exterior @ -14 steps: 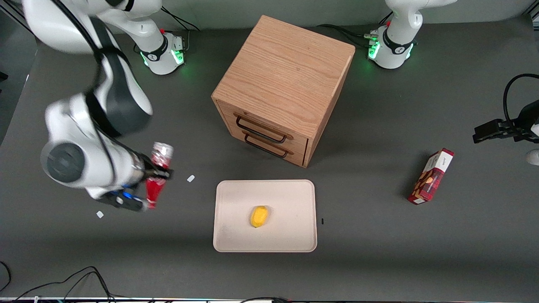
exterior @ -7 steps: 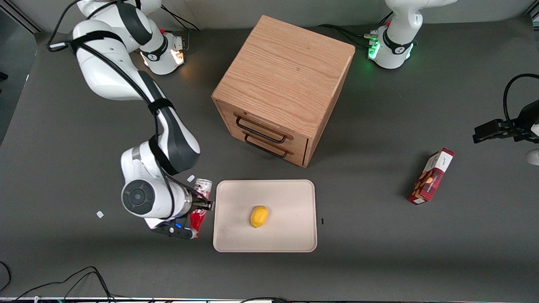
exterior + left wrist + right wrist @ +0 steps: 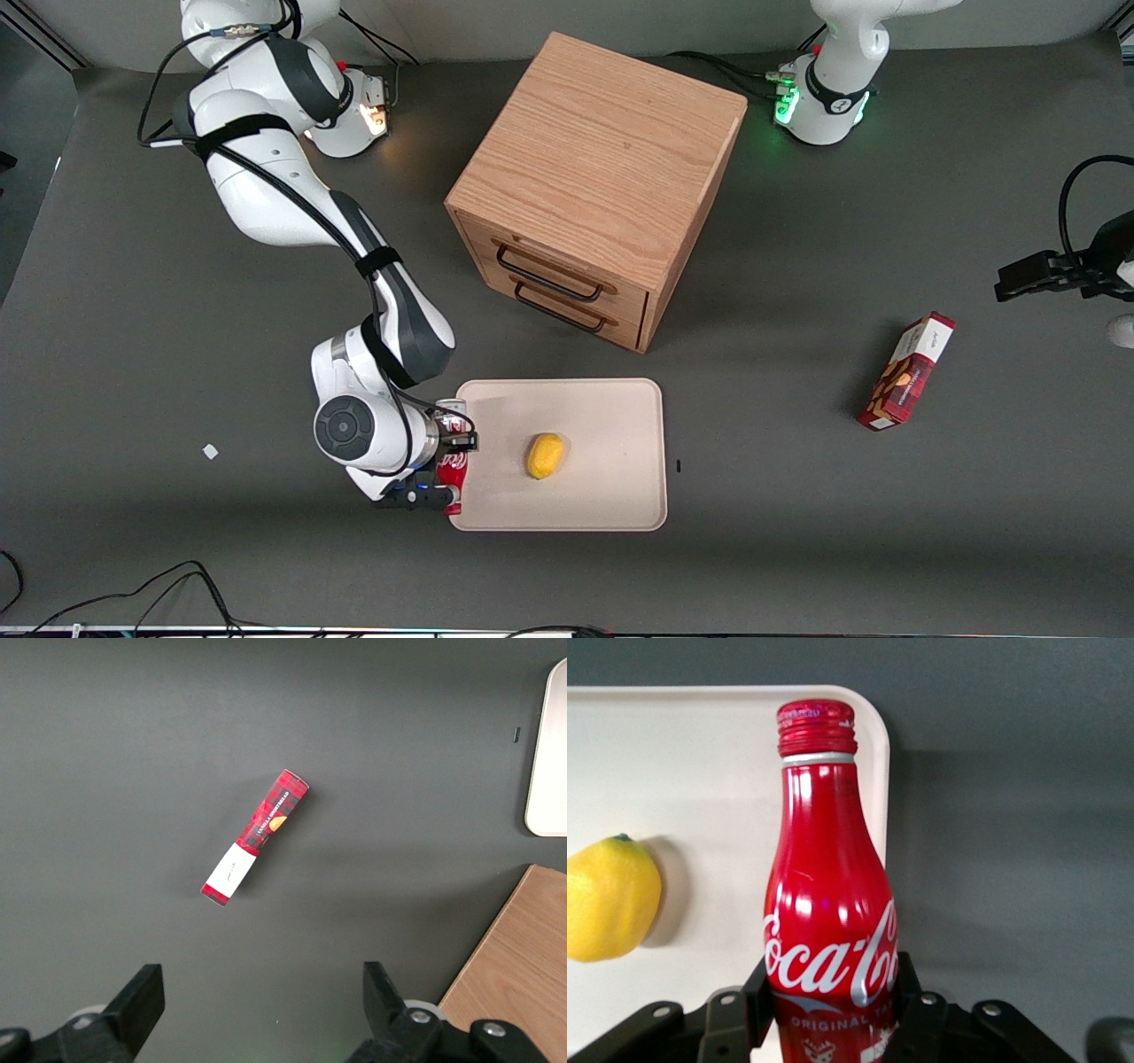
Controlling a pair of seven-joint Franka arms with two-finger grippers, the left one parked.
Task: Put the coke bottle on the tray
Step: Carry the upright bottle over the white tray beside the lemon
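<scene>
1 tool [image 3: 833,1014] | clamped on coke bottle [image 3: 828,904] | prob. above tray [image 3: 611,505] edge

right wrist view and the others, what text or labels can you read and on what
"Coca-Co", white script running out of sight around the coke bottle, which the claw grips at the tray edge.
"ORIGINAL TA", small white print just under that script, cut off by the claw.
Red snack box: printing too small to read.
Wooden drawer cabinet, lemon: no text.
</scene>
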